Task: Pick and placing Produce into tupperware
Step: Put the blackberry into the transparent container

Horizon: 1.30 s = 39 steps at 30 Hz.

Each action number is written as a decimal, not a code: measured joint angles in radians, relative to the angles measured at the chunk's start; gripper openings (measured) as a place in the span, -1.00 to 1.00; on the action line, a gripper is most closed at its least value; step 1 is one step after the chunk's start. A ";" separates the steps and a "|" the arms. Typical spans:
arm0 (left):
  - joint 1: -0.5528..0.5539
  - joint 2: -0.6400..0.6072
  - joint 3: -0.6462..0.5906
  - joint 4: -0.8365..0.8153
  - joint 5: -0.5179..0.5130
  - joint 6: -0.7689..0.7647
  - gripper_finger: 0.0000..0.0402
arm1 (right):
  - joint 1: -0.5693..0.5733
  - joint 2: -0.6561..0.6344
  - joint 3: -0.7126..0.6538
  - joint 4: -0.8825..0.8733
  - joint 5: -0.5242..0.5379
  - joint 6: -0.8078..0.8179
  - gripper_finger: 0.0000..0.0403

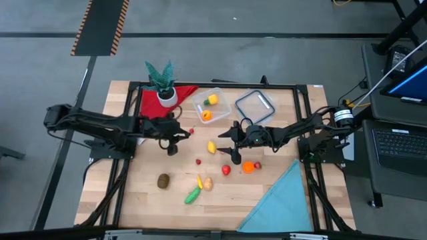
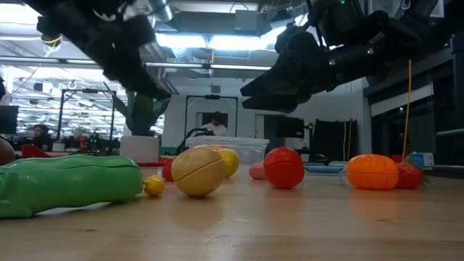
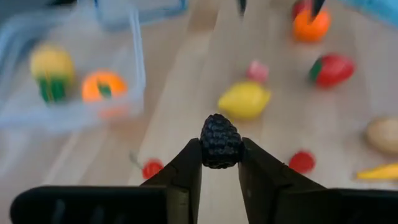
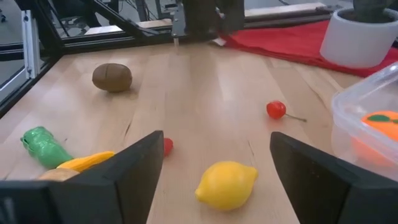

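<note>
My left gripper (image 3: 220, 163) is shut on a small dark bumpy berry (image 3: 220, 138), above the table left of centre (image 1: 175, 139). The clear tupperware (image 1: 212, 105) stands at the far middle with a yellow piece (image 1: 212, 100) and an orange piece (image 1: 207, 115) inside. My right gripper (image 4: 216, 146) hangs open over the table's middle (image 1: 230, 141), with a lemon (image 4: 226, 185) on the wood below its gap. More produce lies loose on the wood: a kiwi (image 1: 163, 180), a green piece (image 1: 192, 195), an orange (image 1: 248, 167), and red pieces (image 1: 225, 170). My left gripper pinches the dark berry (image 3: 220, 149) between its two fingertips (image 3: 189, 165), at their free ends, one on each side. The fingers slant down from the table's left. The berry is lifted clear of the wood, its rounded end sticking out past the tips.
A potted plant (image 1: 163, 85) on a red cloth (image 1: 155, 103) stands at the far left. The clear lid with a dark rim (image 1: 255, 107) lies right of the tupperware. A teal cloth (image 1: 280, 200) covers the near right corner. A black frame (image 1: 220, 85) edges the table.
</note>
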 joint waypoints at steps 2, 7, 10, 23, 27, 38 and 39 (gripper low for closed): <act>0.000 -0.027 -0.007 0.044 0.007 0.023 -0.63 | 0.000 0.011 0.000 0.005 0.000 0.001 0.47; 0.000 -0.076 -0.075 0.205 0.083 0.057 -0.63 | 0.000 0.040 0.000 0.002 0.000 0.007 0.47; 0.000 -0.094 -0.122 0.287 0.092 0.059 -0.63 | 0.000 0.056 0.000 0.010 0.000 0.030 0.47; 0.000 -0.109 -0.307 0.702 0.164 0.127 -0.63 | 0.000 0.060 0.000 0.189 -0.002 -0.004 0.47; 0.013 -0.109 -0.355 0.834 0.165 0.137 -0.63 | 0.000 0.060 0.000 0.215 -0.003 -0.027 0.47; 0.040 -0.108 -0.429 0.988 0.175 0.129 -0.64 | -0.033 0.060 -0.137 0.528 0.009 -0.072 0.47; 0.040 -0.108 -0.429 0.989 0.157 0.126 -0.64 | -0.033 0.060 -0.150 0.552 0.008 -0.073 0.47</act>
